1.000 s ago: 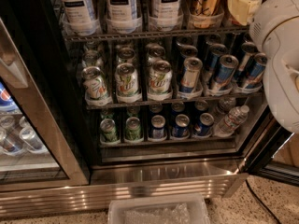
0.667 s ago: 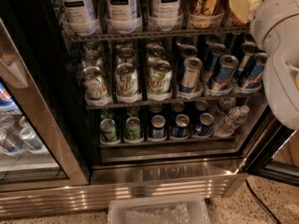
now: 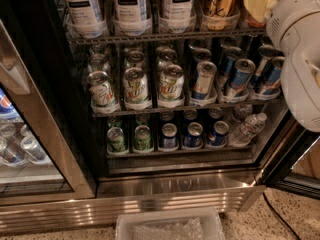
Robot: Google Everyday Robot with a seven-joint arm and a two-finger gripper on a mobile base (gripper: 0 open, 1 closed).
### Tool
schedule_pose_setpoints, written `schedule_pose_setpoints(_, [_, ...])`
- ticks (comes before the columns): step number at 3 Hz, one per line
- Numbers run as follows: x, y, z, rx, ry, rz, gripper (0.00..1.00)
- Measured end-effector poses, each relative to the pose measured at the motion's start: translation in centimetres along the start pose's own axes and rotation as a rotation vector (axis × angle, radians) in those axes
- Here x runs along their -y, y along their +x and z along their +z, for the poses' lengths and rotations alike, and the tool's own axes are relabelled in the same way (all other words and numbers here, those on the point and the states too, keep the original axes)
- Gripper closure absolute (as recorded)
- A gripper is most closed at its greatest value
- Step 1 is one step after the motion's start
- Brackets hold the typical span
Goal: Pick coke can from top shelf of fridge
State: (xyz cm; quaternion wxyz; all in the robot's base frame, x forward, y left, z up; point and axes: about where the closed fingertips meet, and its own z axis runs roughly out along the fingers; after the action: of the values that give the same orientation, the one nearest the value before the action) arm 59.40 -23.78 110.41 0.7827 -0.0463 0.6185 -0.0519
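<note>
The fridge (image 3: 175,189) stands open in front of me, with a dark interior and a ribbed steel base. The top shelf (image 3: 150,36) is the highest wire rack in view. It carries tall tea bottles (image 3: 129,4) and a gold-and-black can (image 3: 220,1) in clear plastic holders. At its right end a red-orange can is partly hidden by my arm; I cannot tell whether it is a coke can. My white arm (image 3: 300,54) shows, at the right edge in front of the shelves. Part of the gripper is in view at the top right.
The middle rack holds green-and-white cans (image 3: 136,86) and blue-silver cans (image 3: 239,76). The lower rack holds small cans and a lying water bottle (image 3: 247,129). The black-framed door (image 3: 295,171) is open at right. A Pepsi-logo unit (image 3: 10,134) stands left. A clear bin (image 3: 170,226) sits on the floor.
</note>
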Motion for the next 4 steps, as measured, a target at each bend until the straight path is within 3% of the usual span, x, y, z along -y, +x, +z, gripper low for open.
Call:
schedule_pose_setpoints(2, [-0.81, 0.56, 1.68, -0.029, -0.041, 0.011, 0.38])
schedule_pose_setpoints(3, [-0.34, 0.71, 1.97, -0.036, -0.035, 0.005, 0.49])
schedule_pose_setpoints(4, [-0.35, 0.71, 1.97, -0.036, -0.035, 0.005, 0.68])
